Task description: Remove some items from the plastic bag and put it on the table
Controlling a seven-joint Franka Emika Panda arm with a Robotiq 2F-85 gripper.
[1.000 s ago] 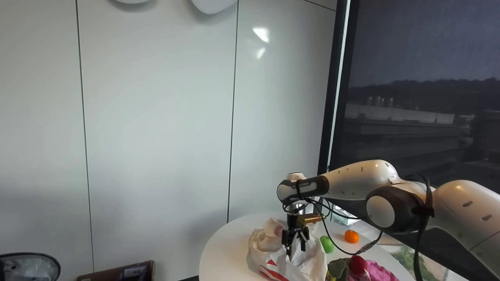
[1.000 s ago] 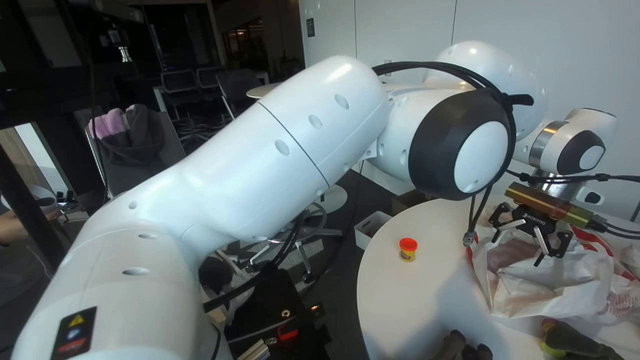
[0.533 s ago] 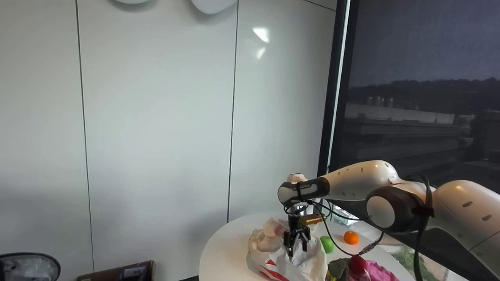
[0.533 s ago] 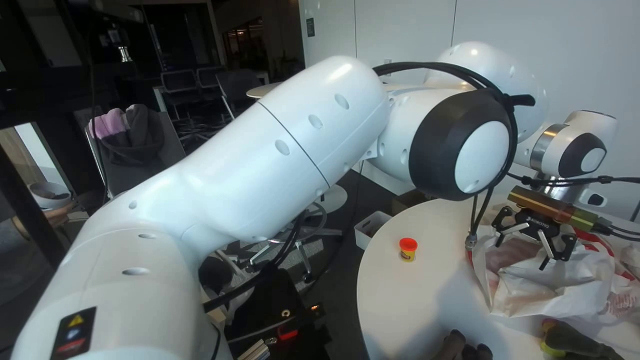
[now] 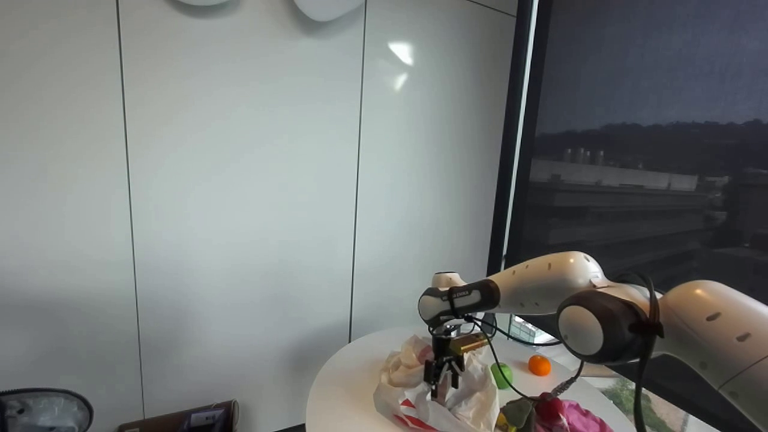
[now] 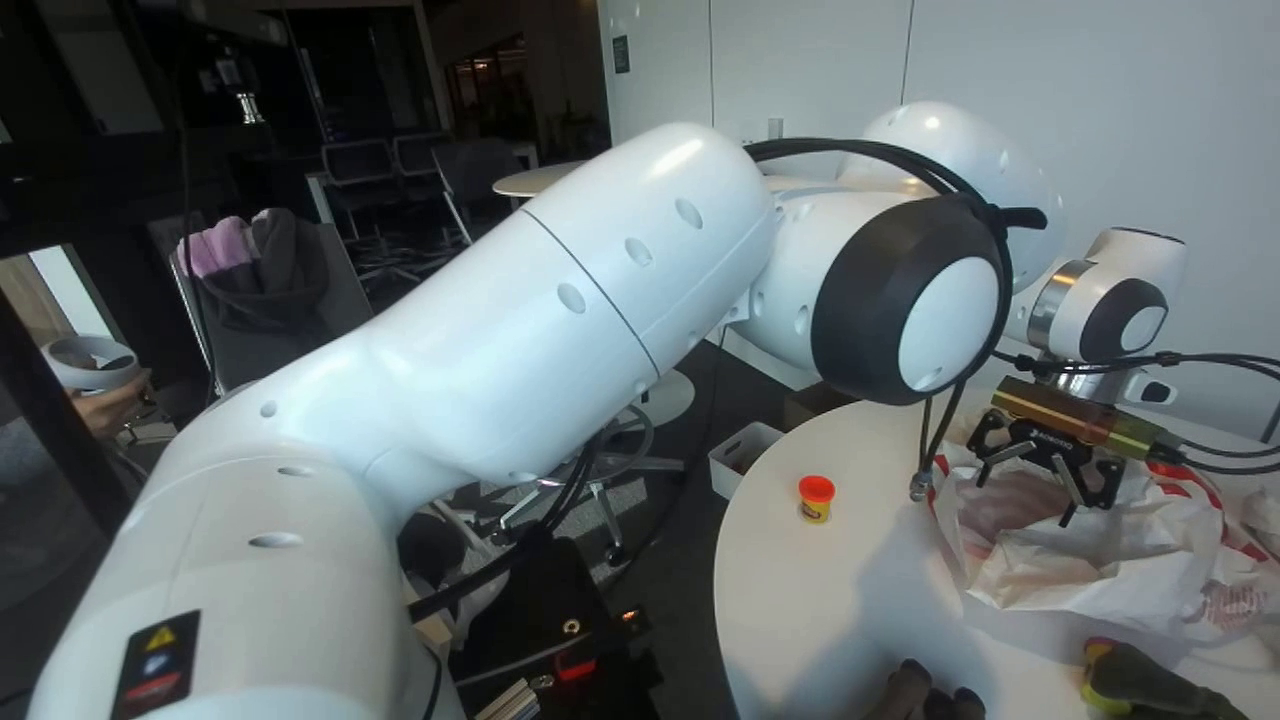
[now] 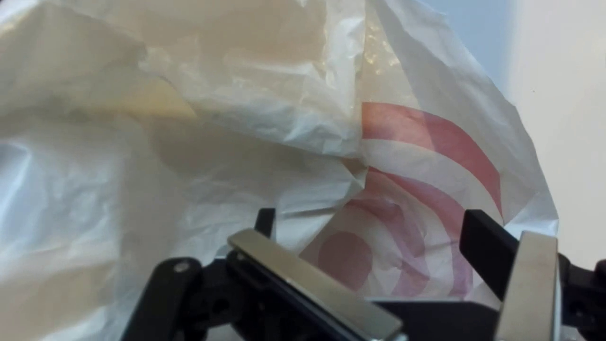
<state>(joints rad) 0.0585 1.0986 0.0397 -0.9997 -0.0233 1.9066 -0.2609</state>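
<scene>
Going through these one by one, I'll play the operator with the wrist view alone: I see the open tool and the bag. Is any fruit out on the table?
Observer: Yes, in an exterior view an orange lies on the table.
Operator: Anything between it and the bag?
Observer: From that angle, a round green thing shows there; whether it touches the bag I can't tell.
Operator: Any small container out there?
Observer: A tub, red on top and yellow below, stands upright on the table in an exterior view.
</scene>
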